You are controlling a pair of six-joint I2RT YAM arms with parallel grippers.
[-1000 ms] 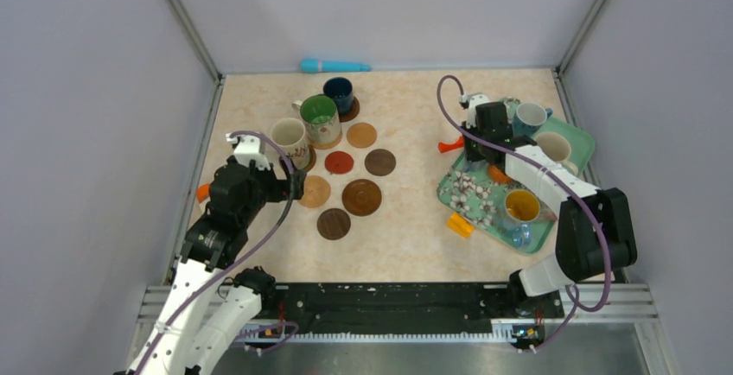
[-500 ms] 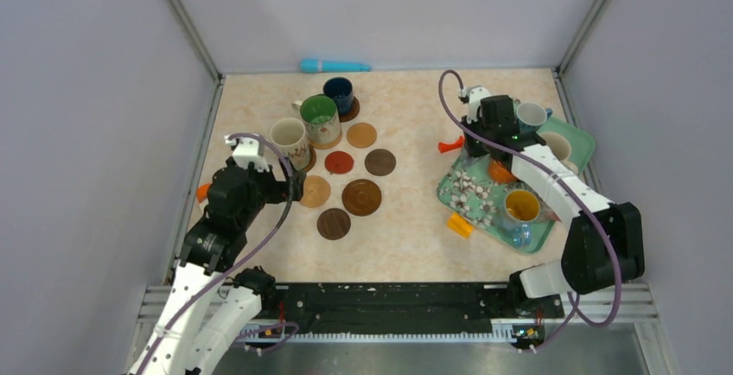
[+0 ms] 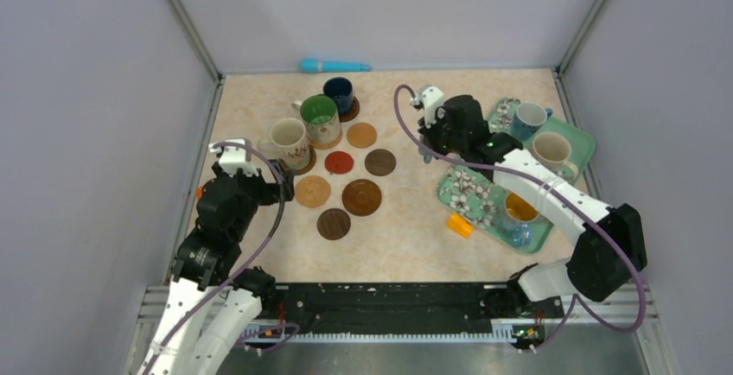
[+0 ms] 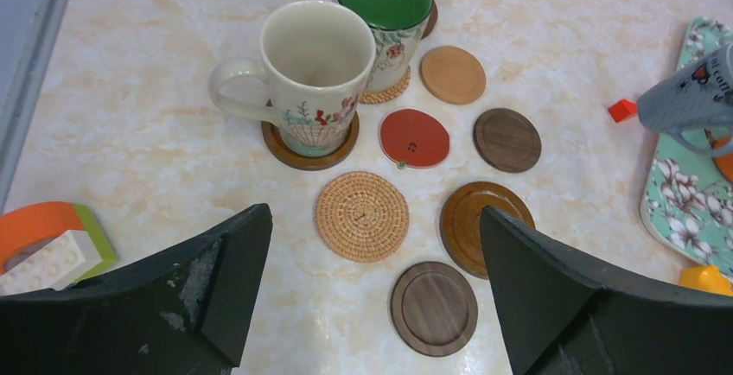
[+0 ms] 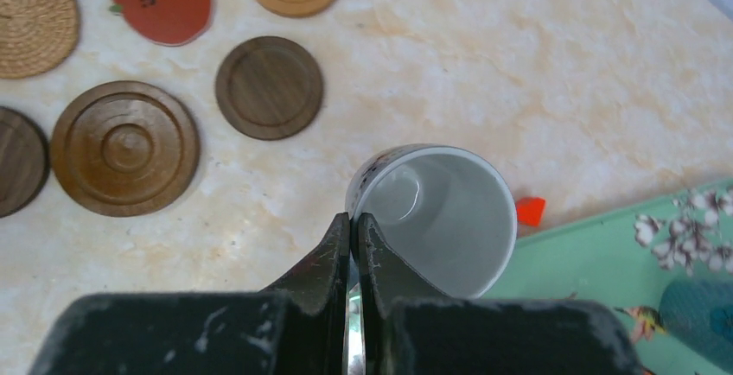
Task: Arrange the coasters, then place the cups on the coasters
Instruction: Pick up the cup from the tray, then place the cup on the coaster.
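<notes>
The left tool hangs released, jaws wide, above the woven coaster on the surface. Beyond it the cream mug stands on a dark coaster. Farther right, the right tool is clenched on the rim of a white mug, between the coasters and the floral tray. The lettering on the mug's side shows only in part and cannot be read.

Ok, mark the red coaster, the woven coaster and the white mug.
red coaster (image 4: 414,138): left wrist view, centre of top face.
woven coaster (image 4: 361,216): left wrist view, centre of weave.
white mug (image 5: 458,228): right wrist view, inner wall.
</notes>
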